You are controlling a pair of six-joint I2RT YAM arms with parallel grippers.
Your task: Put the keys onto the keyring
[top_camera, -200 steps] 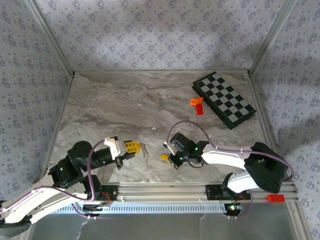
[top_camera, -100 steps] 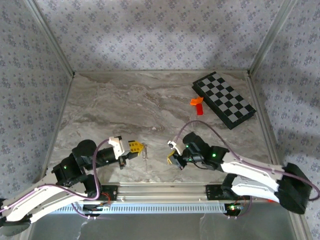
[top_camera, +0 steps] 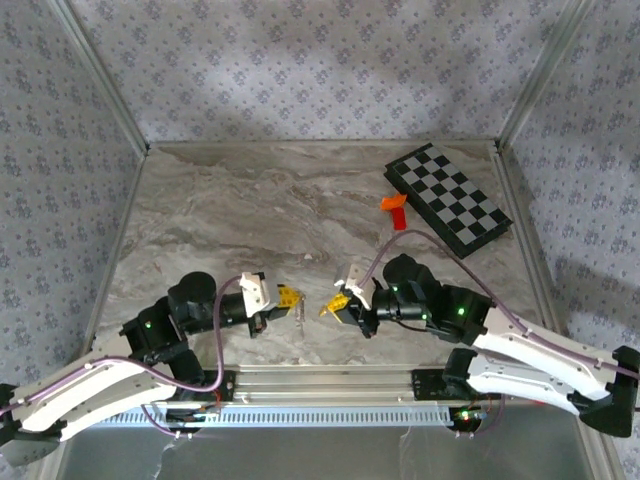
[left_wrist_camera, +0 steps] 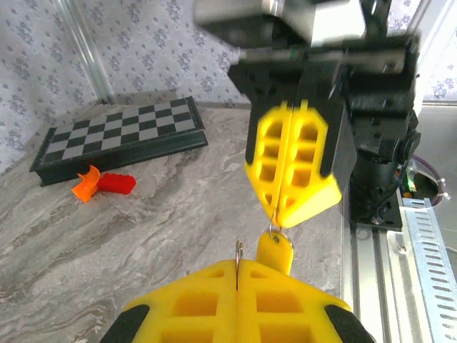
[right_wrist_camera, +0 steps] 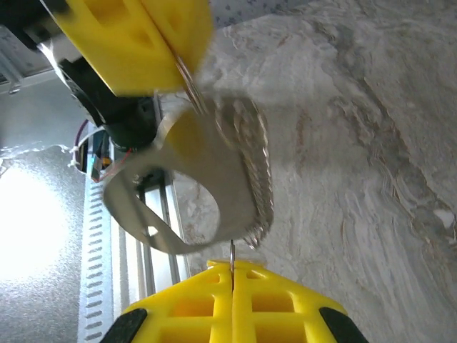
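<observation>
Near the front edge of the marble table (top_camera: 200,220), the two grippers meet tip to tip, well apart from the chessboard (top_camera: 450,200) and the orange and red blocks (top_camera: 396,210) at the far right. The left gripper (left_wrist_camera: 238,279) has its yellow pads pressed together on the keyring (left_wrist_camera: 238,254), whose thin silvery wire stands edge-on out of the seam between them. In the top view its short chain (top_camera: 300,315) hangs below the fingertips. The right gripper (left_wrist_camera: 282,207) is likewise clamped tight, pinching the key (left_wrist_camera: 275,251) by its small wire loop. The key's small yellow head dangles just past the tip, just beside the ring wire and against the top edge of the left pads. Whether key and ring actually touch I cannot tell.
</observation>
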